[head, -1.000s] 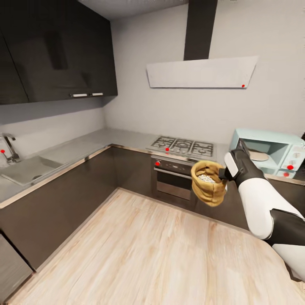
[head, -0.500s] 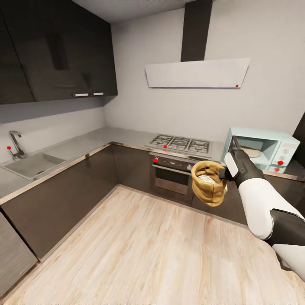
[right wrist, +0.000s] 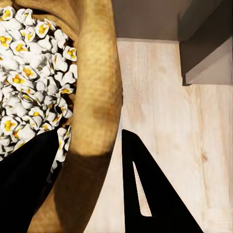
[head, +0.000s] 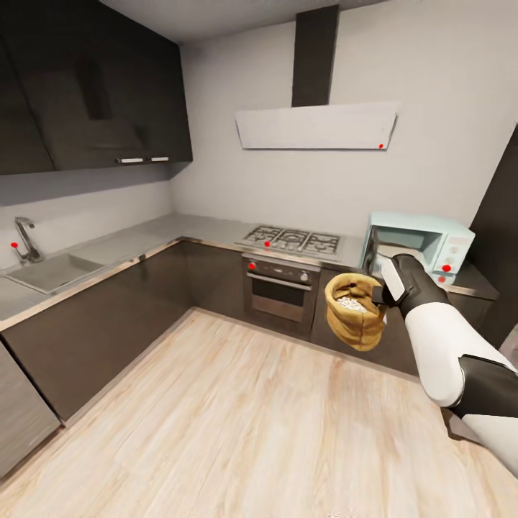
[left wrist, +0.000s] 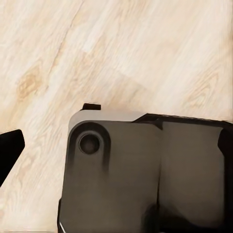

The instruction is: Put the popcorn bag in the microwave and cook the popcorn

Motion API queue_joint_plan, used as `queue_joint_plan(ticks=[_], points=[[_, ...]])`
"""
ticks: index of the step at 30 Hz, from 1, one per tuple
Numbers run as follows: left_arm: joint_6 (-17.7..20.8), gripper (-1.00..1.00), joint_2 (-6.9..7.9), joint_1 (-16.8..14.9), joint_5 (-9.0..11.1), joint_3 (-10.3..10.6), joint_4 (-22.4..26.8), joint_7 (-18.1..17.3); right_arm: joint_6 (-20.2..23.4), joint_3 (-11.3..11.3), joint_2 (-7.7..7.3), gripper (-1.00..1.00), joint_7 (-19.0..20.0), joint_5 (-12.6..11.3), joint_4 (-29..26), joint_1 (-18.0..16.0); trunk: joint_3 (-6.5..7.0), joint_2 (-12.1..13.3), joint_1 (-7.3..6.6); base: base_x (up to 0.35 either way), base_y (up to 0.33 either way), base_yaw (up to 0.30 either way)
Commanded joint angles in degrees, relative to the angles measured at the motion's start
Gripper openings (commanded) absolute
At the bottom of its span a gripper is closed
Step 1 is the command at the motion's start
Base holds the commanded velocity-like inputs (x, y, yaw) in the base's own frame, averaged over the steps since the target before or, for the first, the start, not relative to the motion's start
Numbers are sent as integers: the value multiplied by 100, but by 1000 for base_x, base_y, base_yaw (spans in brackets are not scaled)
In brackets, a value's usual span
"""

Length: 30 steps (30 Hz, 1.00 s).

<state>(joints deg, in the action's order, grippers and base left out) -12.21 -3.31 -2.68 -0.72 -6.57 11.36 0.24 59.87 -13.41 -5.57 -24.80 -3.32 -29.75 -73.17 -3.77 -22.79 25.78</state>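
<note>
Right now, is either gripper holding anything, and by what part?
The right gripper holds the popcorn bag by its thick rolled rim, one finger inside, one outside. Popcorn fills the bag. The left gripper is empty.

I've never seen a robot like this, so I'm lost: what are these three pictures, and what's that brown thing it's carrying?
These are simulator renders of a wheeled robot with two arms. The wide picture comes from its head camera, looking over a kitchen: a sink, a gas hob above an oven, and a pale blue microwave with its door open on the countertop. The white arm is its right one; the right gripper pinches the rim of a popcorn bag, held in the air over the wood floor. The right wrist camera looks along the black fingers: one inside the rim, one outside, with the popcorn in the bag. The left wrist camera shows floor and dark robot parts.
</note>
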Motion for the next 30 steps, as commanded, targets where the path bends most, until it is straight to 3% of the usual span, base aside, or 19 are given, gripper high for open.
queue_joint_plan(ticks=[1,13,20,30], points=[[-19,100,-3,-4,-7,-30,-3,2,13,-11,-3,-100,-25,-37,-5,-5,-13,-13,1,-256,-254,-161],[-17,100,-3,-23,69,-90,-3,30,13,-13,-5,-100,-25,-20,-5,25,-13,-13,1,-219,-264,-232],[-10,100,-3,-31,83,-123,-3,37,13,-4,3,-100,-34,-11,-3,48,-13,-13,1,253,-219,-6],[-10,100,-3,-32,66,-117,-3,38,-107,-4,3,-100,-34,-26,4,118,-13,-13,1,338,-69,0]])
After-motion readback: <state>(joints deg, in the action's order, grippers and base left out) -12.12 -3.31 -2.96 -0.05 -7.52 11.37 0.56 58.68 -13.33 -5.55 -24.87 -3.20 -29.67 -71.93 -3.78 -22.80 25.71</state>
